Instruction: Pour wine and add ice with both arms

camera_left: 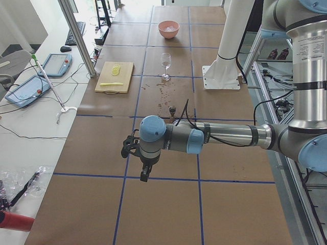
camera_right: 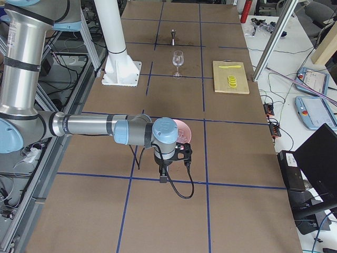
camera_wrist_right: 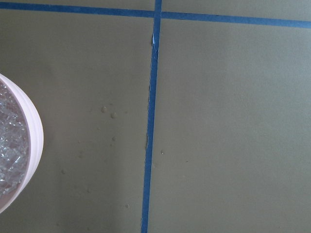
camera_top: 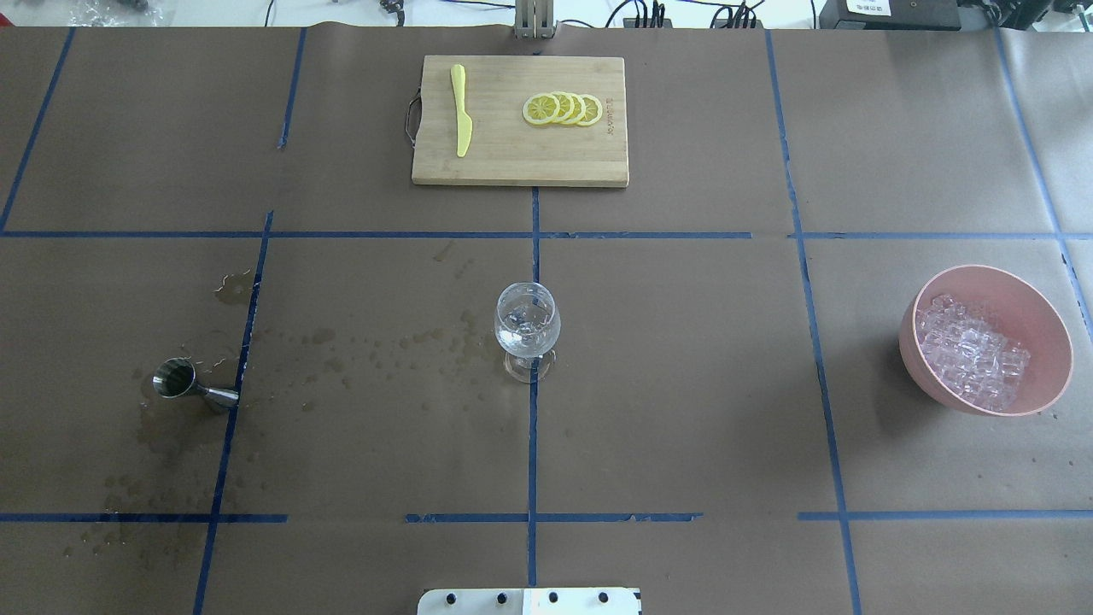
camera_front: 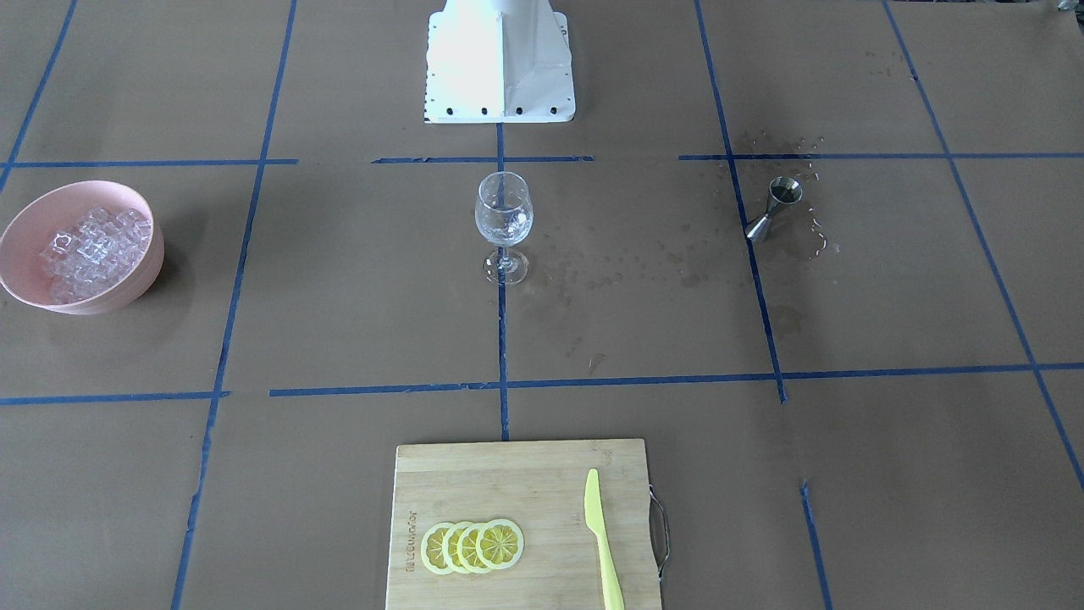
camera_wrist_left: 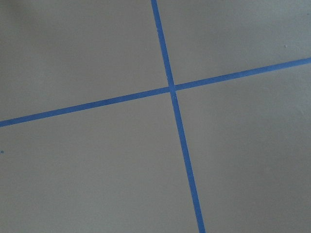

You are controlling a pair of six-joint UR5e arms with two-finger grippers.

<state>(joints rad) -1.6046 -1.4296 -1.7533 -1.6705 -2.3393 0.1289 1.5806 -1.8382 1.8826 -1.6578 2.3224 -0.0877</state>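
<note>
A stemmed wine glass stands at the table's centre, also in the overhead view. It holds clear glinting pieces; I cannot tell wine from ice in it. A pink bowl heaped with clear ice cubes stands on the robot's right. A steel jigger stands on the robot's left. The left gripper hangs over bare table past the jigger. The right gripper hangs just past the bowl. Each shows only in a side view, so I cannot tell whether it is open or shut.
A bamboo cutting board with lemon slices and a yellow-green knife lies at the far edge. Wet spots mark the paper between jigger and glass. The white pedestal base stands behind the glass.
</note>
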